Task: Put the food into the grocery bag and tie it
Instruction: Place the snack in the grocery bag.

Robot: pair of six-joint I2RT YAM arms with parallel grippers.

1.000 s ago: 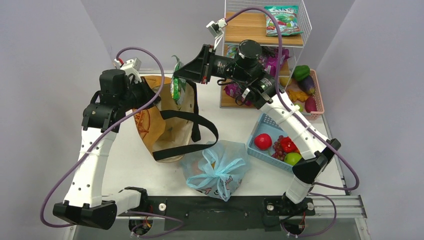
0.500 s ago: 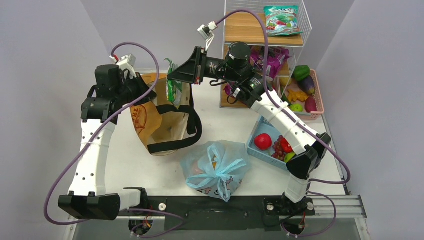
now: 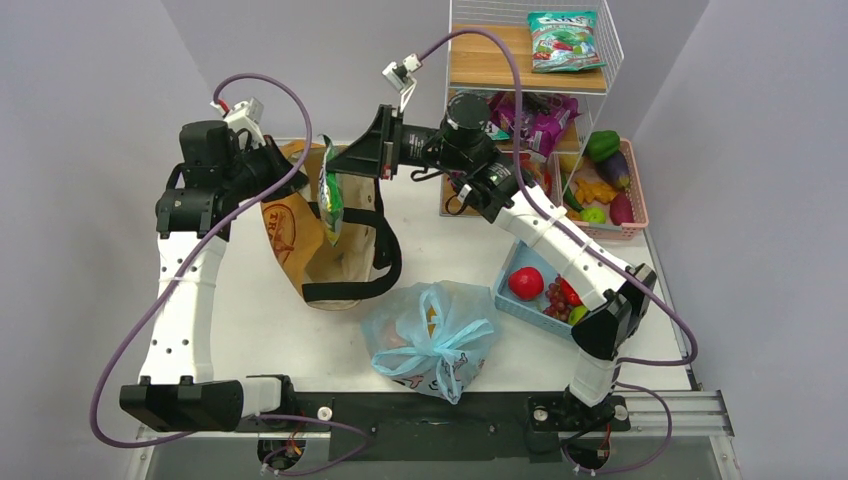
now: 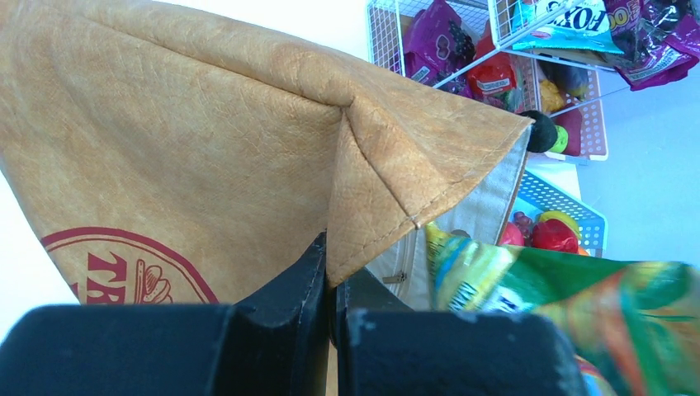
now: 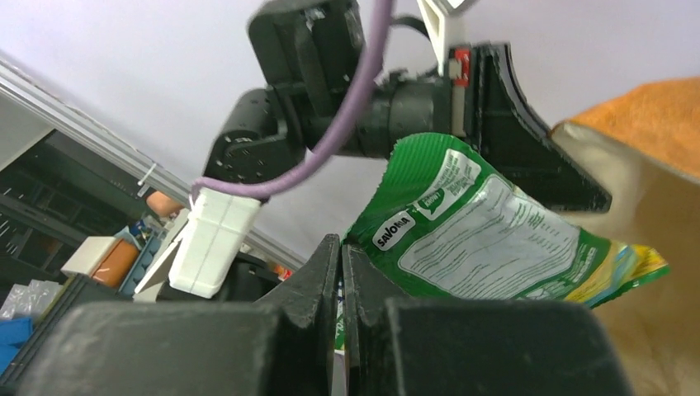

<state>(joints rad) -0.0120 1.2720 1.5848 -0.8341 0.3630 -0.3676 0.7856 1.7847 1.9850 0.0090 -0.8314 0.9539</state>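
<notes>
Upper left of frame, right pincer (image 5: 341, 257) clamps a green snack packet (image 3: 331, 205) over the tan fabric tote (image 3: 292, 235), left pincer (image 4: 330, 272) pinching its rim; the packet could snag there. Light blue plastic bag (image 3: 435, 340) sits knotted, lower centre.

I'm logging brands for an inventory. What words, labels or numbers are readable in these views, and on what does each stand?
"SAVO...": black tag on the green snack packet; the last letters are unclear.
"FOX": teal packet on the wire shelf.
"TR...": red round print on the tan tote; the rest is cut off.
The fine print on the green packet's back is too small to read.
</notes>
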